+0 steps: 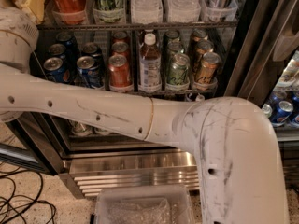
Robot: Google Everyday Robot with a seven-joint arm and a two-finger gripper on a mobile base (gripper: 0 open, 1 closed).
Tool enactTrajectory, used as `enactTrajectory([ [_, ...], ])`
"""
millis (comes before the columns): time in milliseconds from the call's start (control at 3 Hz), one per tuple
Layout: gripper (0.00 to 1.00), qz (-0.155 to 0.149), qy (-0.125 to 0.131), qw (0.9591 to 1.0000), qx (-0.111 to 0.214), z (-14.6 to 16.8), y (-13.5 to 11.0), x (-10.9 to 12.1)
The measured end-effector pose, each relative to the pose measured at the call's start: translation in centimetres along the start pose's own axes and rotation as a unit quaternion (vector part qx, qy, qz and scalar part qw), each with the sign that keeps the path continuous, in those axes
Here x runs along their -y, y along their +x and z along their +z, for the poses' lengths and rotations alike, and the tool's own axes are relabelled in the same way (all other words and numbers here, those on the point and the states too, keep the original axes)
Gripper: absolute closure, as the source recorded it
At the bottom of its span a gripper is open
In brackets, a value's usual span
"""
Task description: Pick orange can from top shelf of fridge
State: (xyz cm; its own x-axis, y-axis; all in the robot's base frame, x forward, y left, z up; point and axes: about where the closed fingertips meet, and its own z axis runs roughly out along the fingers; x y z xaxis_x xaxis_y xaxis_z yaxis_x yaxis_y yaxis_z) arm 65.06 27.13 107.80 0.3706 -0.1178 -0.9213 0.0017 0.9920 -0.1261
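Camera view: the fridge (140, 164) fills most of the scene, its steel base grille at 6 o'clock and its dark interior above. The robot's white arm (140, 118) crosses in front of it from a bulky joint at 4 o'clock up to 9 o'clock, covering the space under the second shelf (187, 93). That wire rack runs across the middle and carries rows of short cans. From 9 o'clock toward 3 o'clock its front row reads blue cans (88, 71), the orange can (120, 71), a clear bottle (149, 64), a green can (177, 71) and a gold can (205, 69). The orange can stands upright, just beside the bottle and apart from the arm. The gripper (30, 3) sits at 10 o'clock in the corner, cut by the edge, well apart from the orange can. Whether it is spread or closed, I cannot tell.
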Motion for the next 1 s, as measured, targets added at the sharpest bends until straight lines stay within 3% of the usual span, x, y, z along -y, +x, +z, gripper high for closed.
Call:
enactTrajectory([
  [1000,1.00,0.004,-0.006,0.9999,-0.009,1.01,0.73,0.70],
])
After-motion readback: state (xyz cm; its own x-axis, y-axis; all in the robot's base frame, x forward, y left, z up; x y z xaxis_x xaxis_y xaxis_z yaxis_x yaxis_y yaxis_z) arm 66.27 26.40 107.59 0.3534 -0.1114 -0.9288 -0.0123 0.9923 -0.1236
